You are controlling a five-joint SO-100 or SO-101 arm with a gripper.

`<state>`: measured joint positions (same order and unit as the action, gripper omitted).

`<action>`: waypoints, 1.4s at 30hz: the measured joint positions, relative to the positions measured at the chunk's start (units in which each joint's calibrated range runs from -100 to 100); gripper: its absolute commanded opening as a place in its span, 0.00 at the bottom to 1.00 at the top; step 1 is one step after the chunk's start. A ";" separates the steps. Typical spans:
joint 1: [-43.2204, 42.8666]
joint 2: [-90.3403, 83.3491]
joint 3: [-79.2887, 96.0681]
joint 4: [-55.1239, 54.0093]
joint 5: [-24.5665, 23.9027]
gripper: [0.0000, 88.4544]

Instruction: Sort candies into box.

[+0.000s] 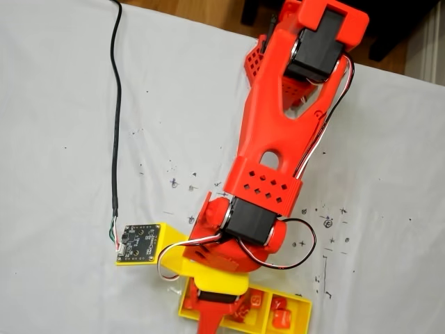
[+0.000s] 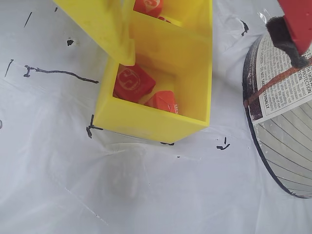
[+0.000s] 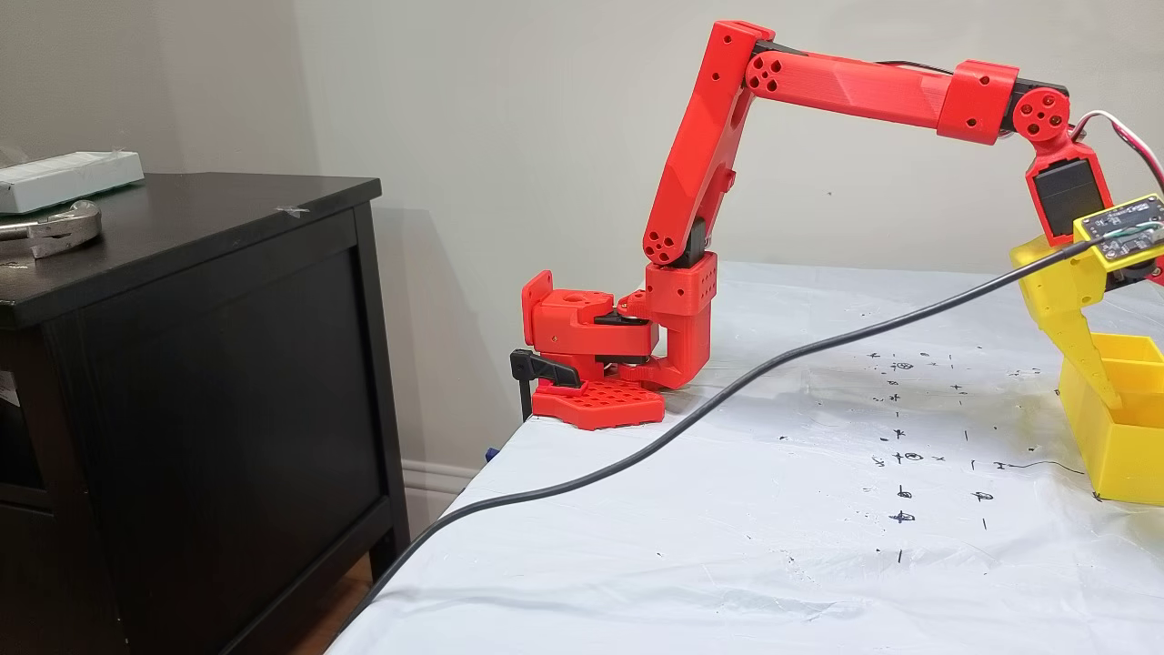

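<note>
The box [image 2: 156, 124] is a bright yellow tray lying on the white sheet, seen at the bottom edge of a fixed view as the box [image 1: 299, 306]. In the wrist view two red-orange candies [image 2: 131, 83] lie in its nearest compartment, and another candy [image 2: 148, 6] lies in the compartment behind. My gripper [image 2: 209, 56] hangs open over the box. Its yellow finger [image 2: 124, 53] dips into the near compartment, and the red finger [image 2: 295, 29] stands far off to the right. Nothing is held. From the side, the yellow finger [image 3: 1087, 350] points down into the box [image 3: 1123, 455].
A round shiny disc with a printed label [image 2: 285, 122] lies just right of the box in the wrist view. A black cable [image 1: 116, 125] runs across the sheet to a circuit board on a yellow plate [image 1: 141, 243]. A black cabinet [image 3: 182, 391] stands beside the table.
</note>
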<state>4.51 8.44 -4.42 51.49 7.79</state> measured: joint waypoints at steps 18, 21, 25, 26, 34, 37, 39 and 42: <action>0.16 -20.20 17.16 -10.99 -3.61 0.00; -1.14 -26.56 22.41 -10.20 -4.40 0.00; -5.12 -40.05 37.29 -10.83 -3.86 0.00; -6.18 -43.02 41.05 -10.99 -3.37 0.00; -11.13 -72.89 74.22 -13.42 -1.12 0.00; -12.11 -79.93 80.79 -11.70 -0.34 0.00; -12.84 -86.13 86.30 -9.81 0.39 0.00; -13.73 -100.38 96.63 -4.55 1.42 0.00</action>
<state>-9.22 -91.94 92.21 46.94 9.21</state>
